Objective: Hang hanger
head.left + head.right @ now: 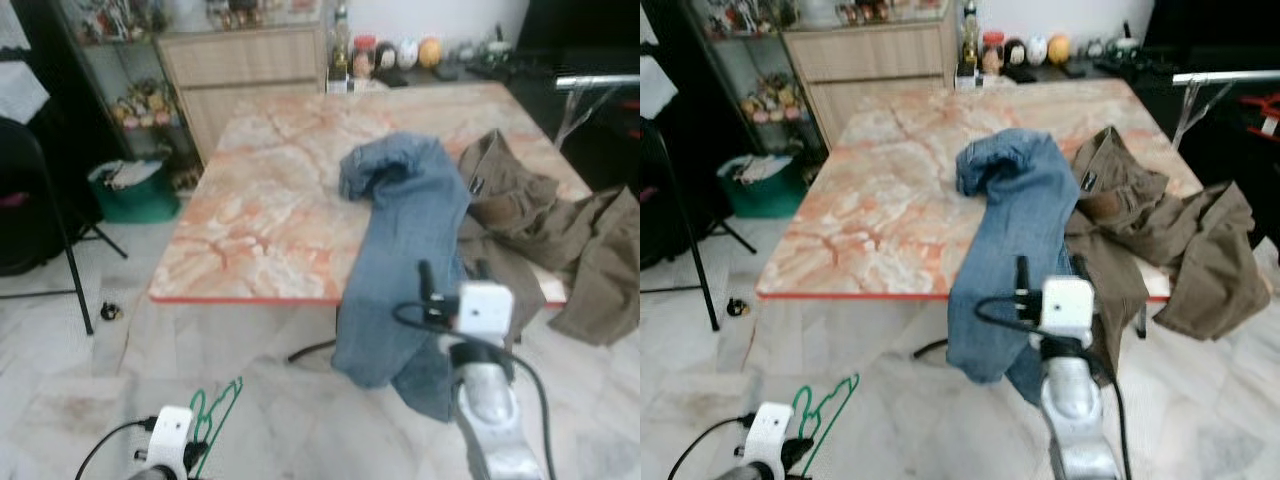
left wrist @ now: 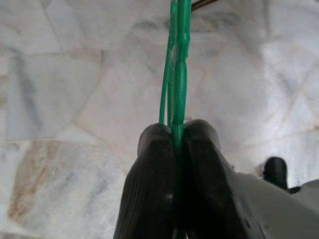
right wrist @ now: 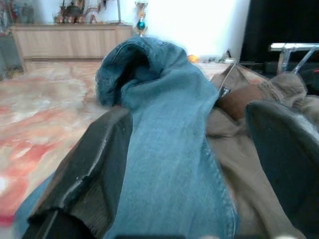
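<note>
A thin green wire hanger hangs low over the floor at the lower left, and my left gripper is shut on it. The left wrist view has the green wire pinched between the two black fingers. Blue jeans lie draped over the front edge of the marble table, with one leg hanging down. My right gripper is raised in front of the jeans, fingers wide apart. In the right wrist view the jeans lie ahead between the two fingers.
Olive-brown trousers lie on the table's right side and hang off its edge. A metal clothes rail stands at the far right. A green basket and a black stand are on the left, with cabinets behind.
</note>
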Tool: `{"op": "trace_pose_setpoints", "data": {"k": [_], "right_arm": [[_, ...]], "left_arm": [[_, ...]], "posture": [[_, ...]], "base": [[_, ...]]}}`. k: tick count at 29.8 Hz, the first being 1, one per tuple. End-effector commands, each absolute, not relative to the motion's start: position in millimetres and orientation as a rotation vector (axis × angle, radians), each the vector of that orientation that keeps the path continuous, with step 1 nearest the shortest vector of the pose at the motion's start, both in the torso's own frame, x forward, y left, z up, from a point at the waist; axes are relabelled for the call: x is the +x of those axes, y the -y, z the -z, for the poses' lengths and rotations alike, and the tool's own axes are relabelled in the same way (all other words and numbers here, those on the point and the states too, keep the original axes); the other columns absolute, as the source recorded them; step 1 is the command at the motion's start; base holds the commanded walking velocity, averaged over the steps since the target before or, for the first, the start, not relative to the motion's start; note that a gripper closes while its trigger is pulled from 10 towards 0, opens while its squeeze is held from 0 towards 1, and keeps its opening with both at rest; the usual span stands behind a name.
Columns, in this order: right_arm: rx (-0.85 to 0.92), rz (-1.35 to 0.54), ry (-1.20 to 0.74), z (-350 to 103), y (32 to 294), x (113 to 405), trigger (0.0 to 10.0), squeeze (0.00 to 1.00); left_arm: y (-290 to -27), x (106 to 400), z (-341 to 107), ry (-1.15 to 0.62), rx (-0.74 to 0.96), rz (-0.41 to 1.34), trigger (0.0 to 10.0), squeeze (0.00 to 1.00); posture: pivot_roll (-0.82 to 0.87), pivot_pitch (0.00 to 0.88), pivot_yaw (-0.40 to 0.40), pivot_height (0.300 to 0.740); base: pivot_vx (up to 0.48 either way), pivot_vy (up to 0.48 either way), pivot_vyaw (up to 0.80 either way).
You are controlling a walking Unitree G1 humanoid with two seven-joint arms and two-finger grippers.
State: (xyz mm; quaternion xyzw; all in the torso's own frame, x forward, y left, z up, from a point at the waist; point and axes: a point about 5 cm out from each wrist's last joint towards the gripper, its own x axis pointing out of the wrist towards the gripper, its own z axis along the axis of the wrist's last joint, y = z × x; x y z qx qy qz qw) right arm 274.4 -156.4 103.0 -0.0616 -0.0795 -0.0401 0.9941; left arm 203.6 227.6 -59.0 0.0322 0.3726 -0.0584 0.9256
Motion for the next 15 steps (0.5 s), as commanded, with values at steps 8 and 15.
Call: {"op": "trace_pose_setpoints", "data": {"k": [8,15], "right_arm": [[-0.117,0.065,0.163,-104.1,151.2,275.3,10.0,0.00],[-0.116,0.062,0.159,-103.3,150.1,275.4,10.0,0.00]], "left_arm": [[-232.1,198.9,60.7,-0.781,0.068,0.109,10.0,0.00],[-233.4,197.6,61.5,-0.792,0.070,0.102,10.0,0.00]], "posture": [[0.08,0.014,0.051,0.740],[0.08,0.010,0.051,0.740]], "base": [[-0.277,0.000,0.00],[-0.278,0.000,0.00]]}}
